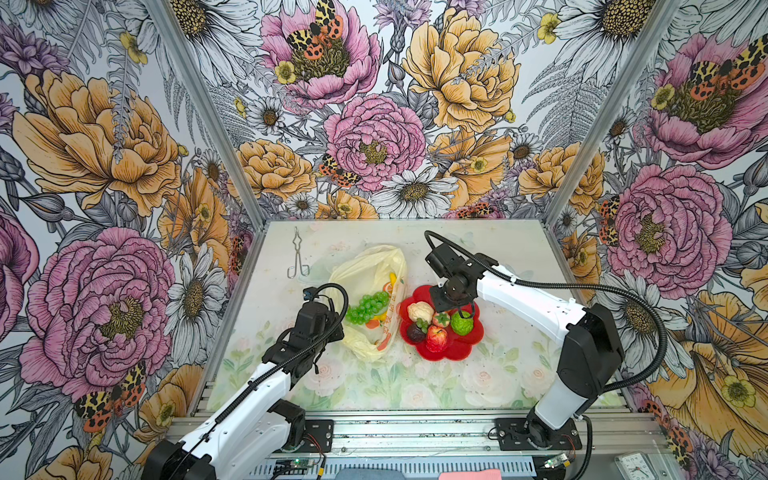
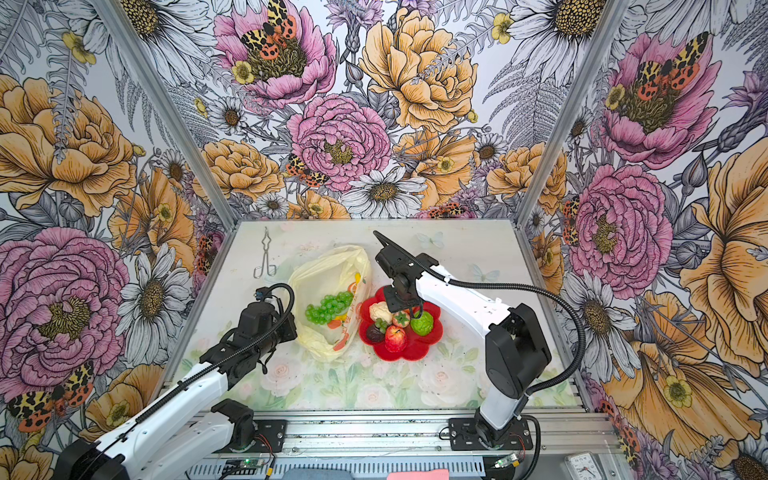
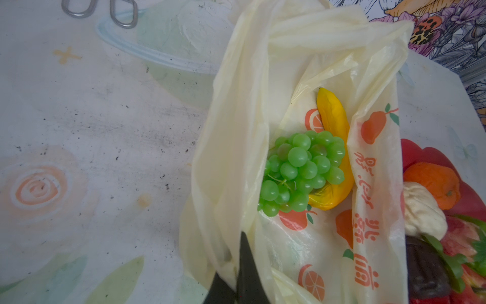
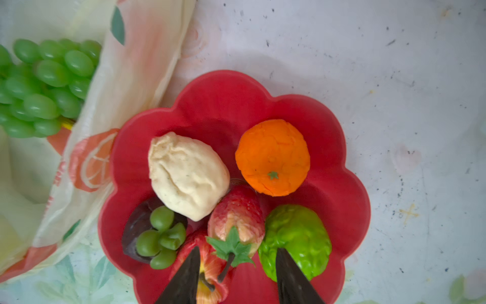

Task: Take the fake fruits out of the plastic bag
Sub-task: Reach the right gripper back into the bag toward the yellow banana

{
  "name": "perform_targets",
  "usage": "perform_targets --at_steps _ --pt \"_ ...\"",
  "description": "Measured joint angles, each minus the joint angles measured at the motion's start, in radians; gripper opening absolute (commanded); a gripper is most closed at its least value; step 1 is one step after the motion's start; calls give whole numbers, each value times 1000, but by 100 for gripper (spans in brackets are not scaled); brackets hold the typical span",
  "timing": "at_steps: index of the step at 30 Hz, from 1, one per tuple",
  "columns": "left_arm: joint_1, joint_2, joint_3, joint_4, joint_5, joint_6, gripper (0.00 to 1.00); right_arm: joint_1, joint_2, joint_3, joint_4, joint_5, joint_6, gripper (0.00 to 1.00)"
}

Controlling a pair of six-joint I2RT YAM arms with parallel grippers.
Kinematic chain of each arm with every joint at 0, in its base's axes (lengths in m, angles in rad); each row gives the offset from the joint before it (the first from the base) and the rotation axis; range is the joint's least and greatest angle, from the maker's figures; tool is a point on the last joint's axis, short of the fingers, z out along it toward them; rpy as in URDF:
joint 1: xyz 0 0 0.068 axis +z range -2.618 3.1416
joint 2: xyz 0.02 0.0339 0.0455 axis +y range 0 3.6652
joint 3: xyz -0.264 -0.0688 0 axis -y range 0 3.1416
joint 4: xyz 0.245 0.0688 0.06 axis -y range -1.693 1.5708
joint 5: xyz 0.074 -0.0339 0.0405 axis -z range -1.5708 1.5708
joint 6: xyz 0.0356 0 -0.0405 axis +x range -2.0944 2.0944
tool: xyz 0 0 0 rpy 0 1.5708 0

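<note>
The plastic bag (image 1: 374, 266) (image 3: 289, 65) lies open in the middle of the table. Inside it are the green grape bunch (image 1: 368, 307) (image 3: 302, 171) and the yellow banana (image 3: 334, 131). My left gripper (image 3: 234, 263) is shut on the bag's left edge. On the red plate (image 1: 457, 353) (image 4: 215, 105) lie the cream piece (image 4: 186, 173), orange (image 4: 272, 158), strawberry (image 4: 236, 213), green round fruit (image 4: 297, 237), red apple (image 4: 210, 265) and dark brown one (image 4: 134, 226). My right gripper (image 4: 236, 250) hangs open just over the strawberry's stem, touching nothing.
Metal tongs (image 1: 297, 257) (image 3: 100, 10) lie at the far left of the table, beyond the bag. The plate touches the bag's right side. A small clock (image 1: 633, 465) sits off the table's front right corner. Flower-printed walls close in three sides.
</note>
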Motion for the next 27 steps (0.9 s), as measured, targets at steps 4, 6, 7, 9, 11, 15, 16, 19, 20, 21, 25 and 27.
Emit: perform_targets --at_steps 4,6,7,9,11,15,16,19,20,21,25,27 --pt "0 7 0 0 -1 0 0 94 20 103 26 15 38 48" --pt "0 7 0 -2 -9 -2 0 142 64 175 45 19 56 48" --pt "0 7 0 -4 -14 -4 0 163 96 212 61 19 66 47" --pt "3 6 0 -16 -39 -21 0 198 165 278 85 19 87 47" --pt "23 6 0 -40 -61 -53 0 229 245 336 106 19 106 46" --pt "143 -15 0 -81 -55 -112 0 254 378 422 127 19 143 46" --pt "175 -27 0 -90 -52 -121 0 256 400 437 130 19 151 46" --pt "269 -97 0 -132 -43 -140 0 256 459 483 142 19 177 46" --pt "288 -131 0 -151 -44 -147 0 256 471 493 148 19 185 47" --pt "296 -161 0 -168 -45 -154 0 256 483 504 155 19 195 48" --pt "270 -239 -1 -205 -47 -173 0 256 513 542 174 19 214 49" --pt "230 -233 -3 -207 -45 -180 0 256 526 560 185 20 221 49"
